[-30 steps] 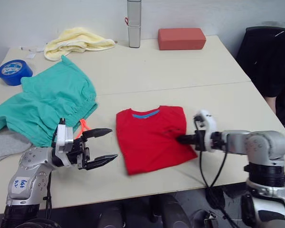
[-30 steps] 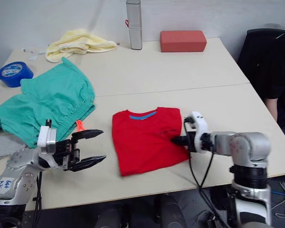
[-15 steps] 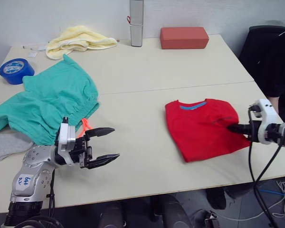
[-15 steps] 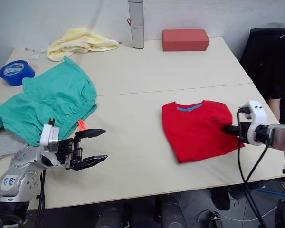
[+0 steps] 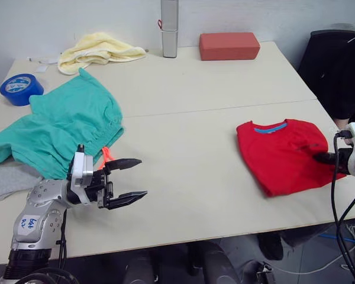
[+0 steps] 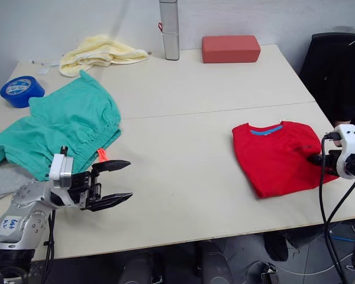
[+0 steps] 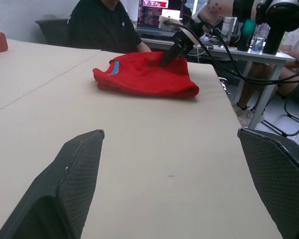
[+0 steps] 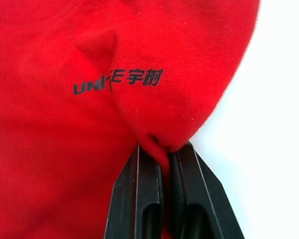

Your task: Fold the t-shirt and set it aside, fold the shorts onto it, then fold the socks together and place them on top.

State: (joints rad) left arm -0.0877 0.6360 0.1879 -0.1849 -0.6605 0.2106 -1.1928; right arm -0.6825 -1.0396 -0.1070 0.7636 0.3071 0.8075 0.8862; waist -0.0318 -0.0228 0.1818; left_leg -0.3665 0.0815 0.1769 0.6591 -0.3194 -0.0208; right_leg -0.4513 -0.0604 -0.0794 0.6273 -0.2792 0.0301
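Observation:
The folded red t-shirt (image 5: 287, 154) lies at the table's right side near the front edge. My right gripper (image 5: 319, 158) is shut on the t-shirt's right edge, and the right wrist view shows the red cloth (image 8: 139, 74) pinched between its fingers (image 8: 137, 199). The teal shorts (image 5: 59, 130) lie spread out at the left, with an orange drawstring (image 5: 105, 157) showing. A grey sock (image 5: 9, 179) sticks out from under the shorts at the far left. My left gripper (image 5: 129, 180) hovers open just in front of the shorts, holding nothing.
A pale yellow cloth (image 5: 97, 48), a metal bottle (image 5: 169, 26) and a red block (image 5: 229, 45) stand along the table's back edge. A blue tape roll (image 5: 19, 89) sits at the back left. A person in black (image 7: 104, 25) sits past the table's right side.
My right gripper has dragged the folded t-shirt across the table from the middle to the right side. The left gripper has stayed open in place.

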